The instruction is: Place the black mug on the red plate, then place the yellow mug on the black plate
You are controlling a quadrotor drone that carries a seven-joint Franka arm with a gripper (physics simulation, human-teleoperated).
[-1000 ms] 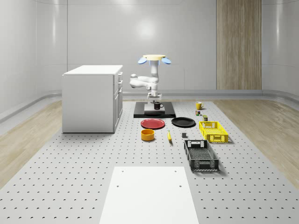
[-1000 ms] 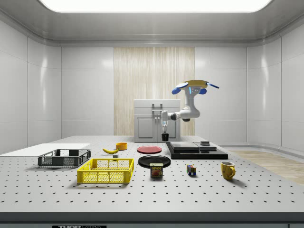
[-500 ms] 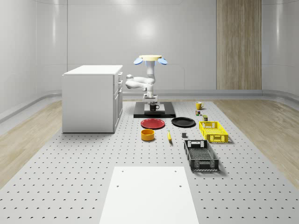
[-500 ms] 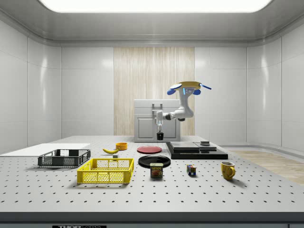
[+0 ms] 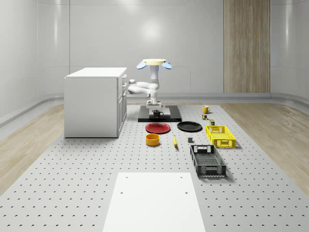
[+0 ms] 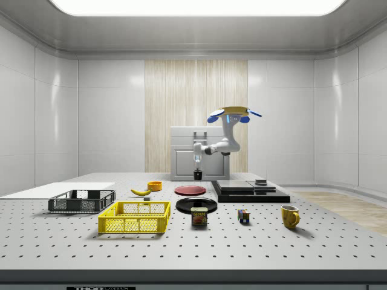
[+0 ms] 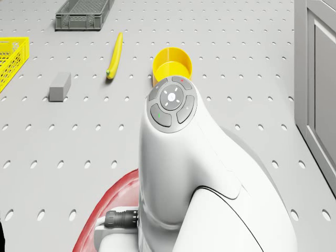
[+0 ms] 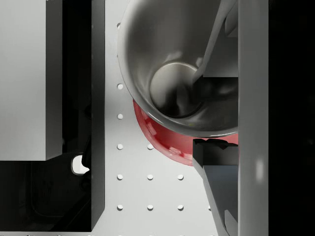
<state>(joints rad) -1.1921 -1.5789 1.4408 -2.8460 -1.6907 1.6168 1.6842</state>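
The black mug (image 5: 156, 113) (image 6: 198, 176) hangs in the air with my gripper (image 5: 155, 110) (image 6: 196, 168) shut on its wall. In the wrist view one finger (image 8: 216, 39) reaches inside the mug (image 8: 172, 73) and the other finger (image 8: 221, 191) is outside, with the gripper (image 8: 199, 115) over the rim of the red plate (image 8: 170, 143). The drone (image 5: 153, 63) (image 6: 230, 113) hovers above the black platform's front. The red plate (image 5: 158, 128) (image 6: 190, 190) and black plate (image 5: 189, 126) (image 6: 196, 204) lie side by side. The yellow mug (image 5: 205, 109) (image 6: 289, 215) stands apart on the table.
A white cabinet (image 5: 94, 101) stands beside the black platform (image 5: 166, 117) (image 8: 97, 123). In front of the plates are a yellow bowl (image 5: 152, 139) (image 7: 172, 61), a banana (image 5: 175, 141) (image 7: 114, 56), a grey block (image 7: 60, 86), a yellow crate (image 5: 220, 136) and a black crate (image 5: 207, 160). A can (image 6: 199, 216) and cube (image 6: 243, 215) sit near the yellow mug.
The drone and arm have carried the black mug toward the whole-scene view's left and off the platform to the red plate's rim; in the side view it moved left. Nothing else moved.
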